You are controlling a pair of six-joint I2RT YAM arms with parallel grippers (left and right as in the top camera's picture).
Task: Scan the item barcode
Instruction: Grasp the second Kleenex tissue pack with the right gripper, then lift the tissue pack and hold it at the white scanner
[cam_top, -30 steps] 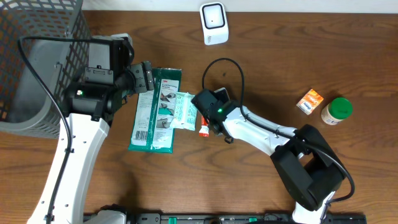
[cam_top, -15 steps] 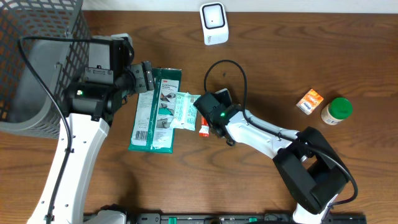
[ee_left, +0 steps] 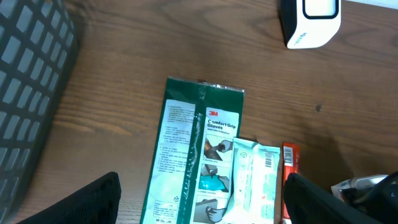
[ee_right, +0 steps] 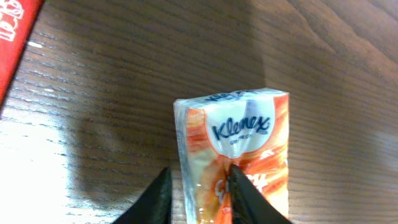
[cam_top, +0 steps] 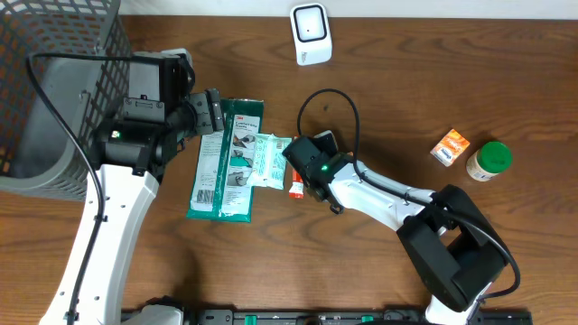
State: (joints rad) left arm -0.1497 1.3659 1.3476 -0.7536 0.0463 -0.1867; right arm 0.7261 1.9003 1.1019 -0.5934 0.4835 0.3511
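Observation:
An orange-and-white Kleenex tissue pack [ee_right: 239, 146] lies on the wooden table in the right wrist view. My right gripper [ee_right: 199, 186] stands narrowly open at the pack's left part. One finger [ee_right: 155, 196] is just off the pack's left edge and the other finger [ee_right: 244, 193] is in front of the pack's face. In the overhead view the right gripper [cam_top: 307, 164] hides the pack. My left gripper [ee_left: 202, 205] hangs wide open above a green 3M glove package [ee_left: 186, 149]. The white scanner [cam_top: 310, 34] stands at the back of the table.
A white-teal packet [cam_top: 265, 161] lies on the glove package [cam_top: 224, 162], with a red item [cam_top: 295, 187] beside it. An orange box [cam_top: 449, 146] and a green-lidded jar [cam_top: 489, 161] sit at the right. A wire basket [cam_top: 54, 81] fills the back left.
My right gripper has shifted slightly to the right beside the packets. The left arm and the other items have not moved.

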